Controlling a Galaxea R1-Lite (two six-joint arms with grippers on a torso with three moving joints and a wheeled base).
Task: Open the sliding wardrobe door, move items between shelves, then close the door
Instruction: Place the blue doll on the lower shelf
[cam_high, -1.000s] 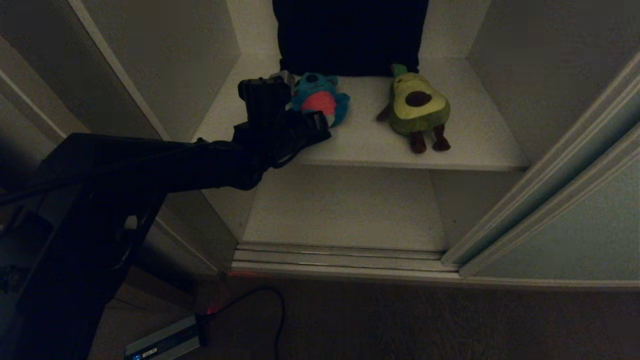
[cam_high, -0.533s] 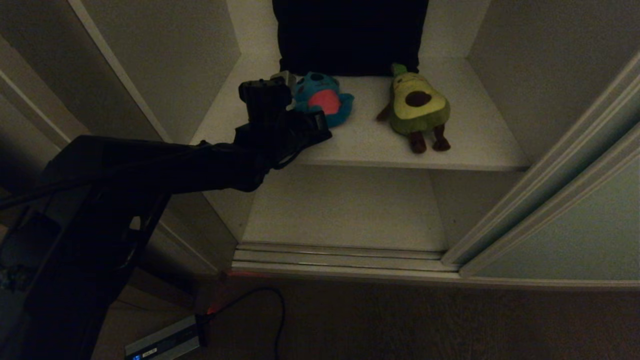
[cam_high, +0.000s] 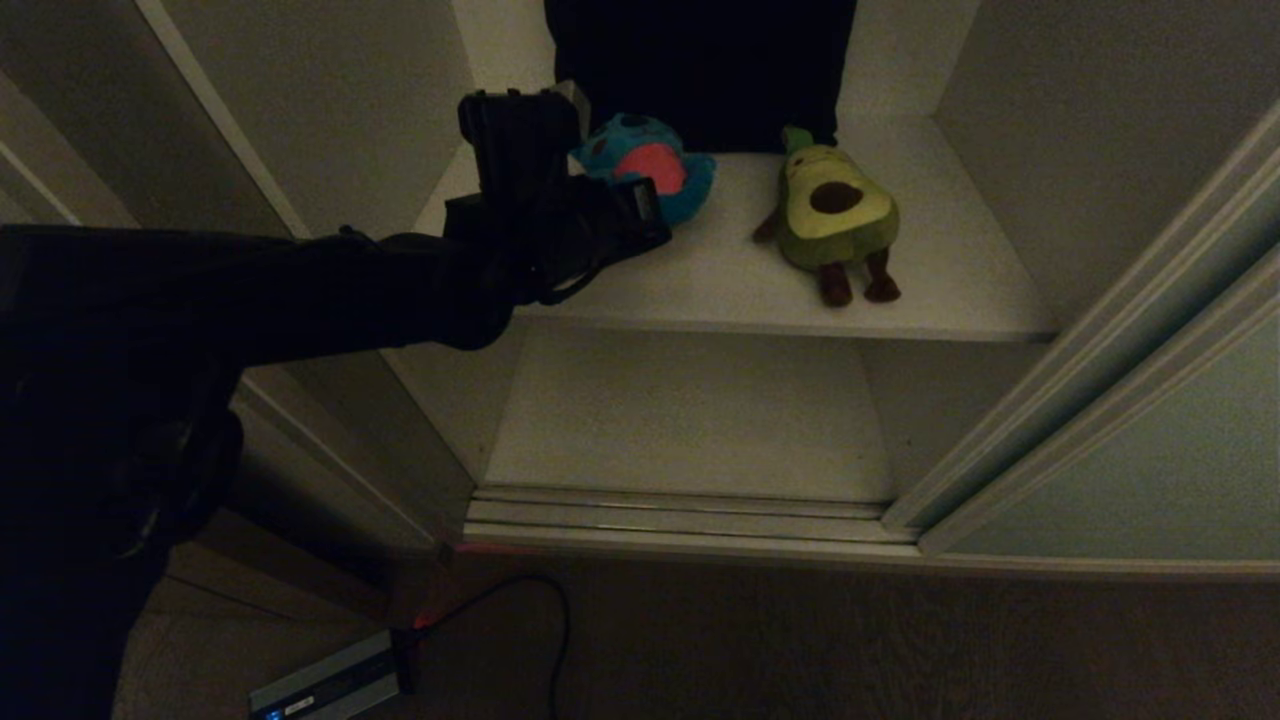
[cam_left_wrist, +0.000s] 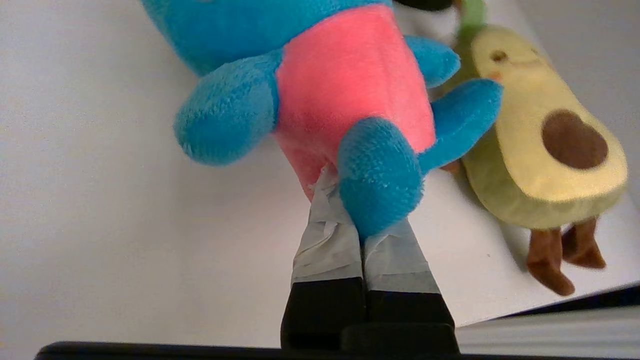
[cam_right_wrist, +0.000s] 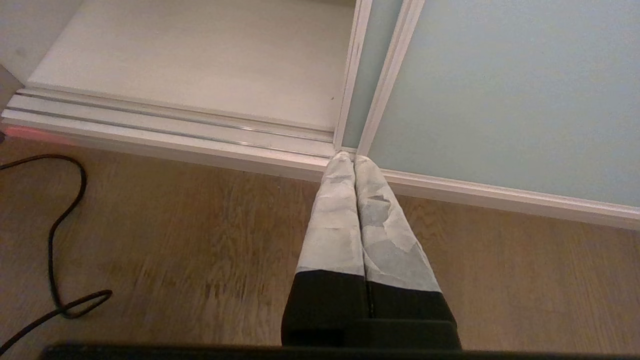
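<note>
The teal monster (cam_high: 648, 165) with its red-pink belly (cam_left_wrist: 345, 85) is tilted a little above the left part of the upper shelf (cam_high: 720, 285). My left gripper (cam_left_wrist: 341, 192) is shut on its lower body beside one leg. In the head view the black gripper (cam_high: 585, 150) hides part of the toy's lower body. The green avocado toy (cam_high: 835, 210) lies on the same shelf to the right, also seen in the left wrist view (cam_left_wrist: 545, 150). The lower shelf (cam_high: 690, 410) is bare. The sliding wardrobe door (cam_high: 1150, 470) stands pushed to the right. My right gripper (cam_right_wrist: 350, 159) hangs shut and empty over the wooden floor.
A dark cloth (cam_high: 700, 70) hangs at the back above the upper shelf. The ribbed floor track (cam_high: 680, 515) runs along the wardrobe's front. A grey box (cam_high: 330, 685) with a black cable (cam_right_wrist: 60, 225) lies on the floor at the left. The wardrobe's side wall (cam_high: 330, 120) is close to my left arm.
My left gripper has closed on the teal monster and risen, tipping the toy and lifting it toward the back. The avocado and the right arm have stayed still.
</note>
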